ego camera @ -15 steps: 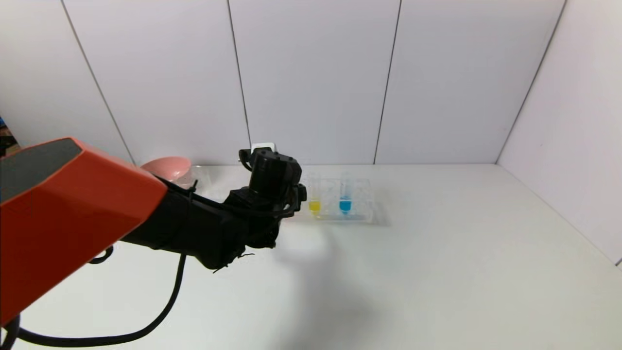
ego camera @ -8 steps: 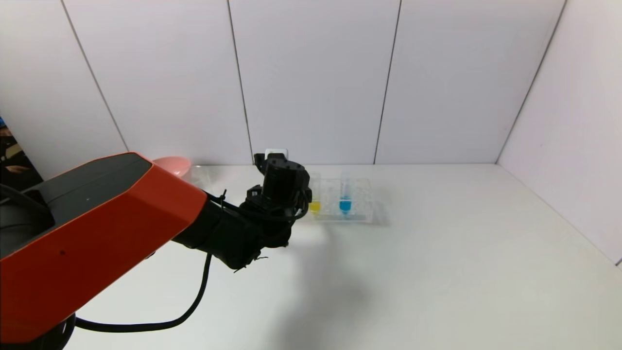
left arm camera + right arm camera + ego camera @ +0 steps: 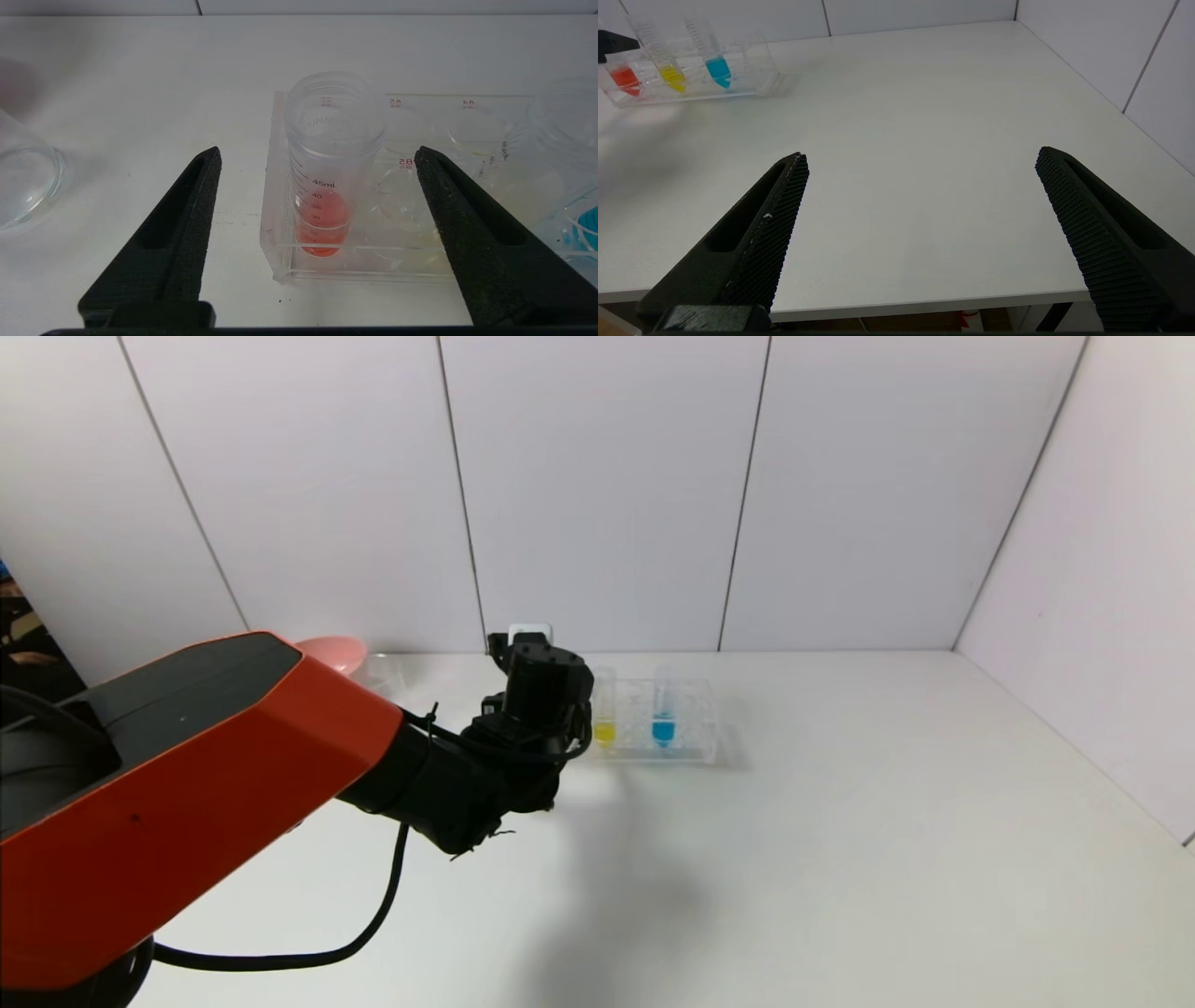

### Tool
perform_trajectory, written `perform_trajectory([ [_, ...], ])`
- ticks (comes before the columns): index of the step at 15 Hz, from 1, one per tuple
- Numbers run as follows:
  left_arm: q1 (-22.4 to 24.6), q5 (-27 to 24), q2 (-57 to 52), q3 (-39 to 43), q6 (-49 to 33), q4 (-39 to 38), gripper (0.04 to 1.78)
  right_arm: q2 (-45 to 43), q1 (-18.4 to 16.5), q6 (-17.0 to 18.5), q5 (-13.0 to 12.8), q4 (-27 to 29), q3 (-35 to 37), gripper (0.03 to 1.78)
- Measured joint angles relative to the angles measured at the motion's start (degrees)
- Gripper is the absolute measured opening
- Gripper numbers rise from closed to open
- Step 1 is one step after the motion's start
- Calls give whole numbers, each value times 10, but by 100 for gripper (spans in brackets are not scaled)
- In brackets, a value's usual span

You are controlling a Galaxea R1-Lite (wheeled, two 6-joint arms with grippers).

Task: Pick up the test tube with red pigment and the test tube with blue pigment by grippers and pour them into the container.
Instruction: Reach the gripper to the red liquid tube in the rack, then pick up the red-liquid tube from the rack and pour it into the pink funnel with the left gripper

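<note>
My left gripper [image 3: 317,158] is spread wide on both sides of the red tube [image 3: 327,186], and it grasps nothing yet. The tube stands upright in the end hole of the rack [image 3: 280,252], on the table [image 3: 140,70]. The blue tube [image 3: 663,714] stands in the same rack, with a yellow tube [image 3: 604,723] between the two. The beaker [image 3: 25,186] is just beside the rack, at the red tube's end.

I think several things can go wrong here. One finger [image 3: 467,224] stands over the rack, so if I close low it may hit the rack wall or the yellow tube and push all of it. If I close off the centre, the smooth tube may slip or tilt. If I lift it not straight, it may jam in the hole and the rack comes up too, and the open top can spill.

In the head view my own arm hides the red tube and most of the beaker. The left wrist view cuts off the beaker and the blue tube. My right gripper [image 3: 920,186] hangs over the near table edge, well apart from the rack, its fingers released and empty
</note>
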Motion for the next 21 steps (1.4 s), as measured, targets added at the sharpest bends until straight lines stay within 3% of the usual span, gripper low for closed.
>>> perform_trajectory([
  [5, 0, -1, -1, 3, 1, -6, 53, 0, 0, 0, 0, 0, 0, 177],
  [6, 0, -1, -1, 3, 1, -5, 46, 0, 0, 0, 0, 0, 0, 177],
  [21, -4, 0, -68, -46, 52, 19, 43, 0, 0, 0, 0, 0, 0, 177],
])
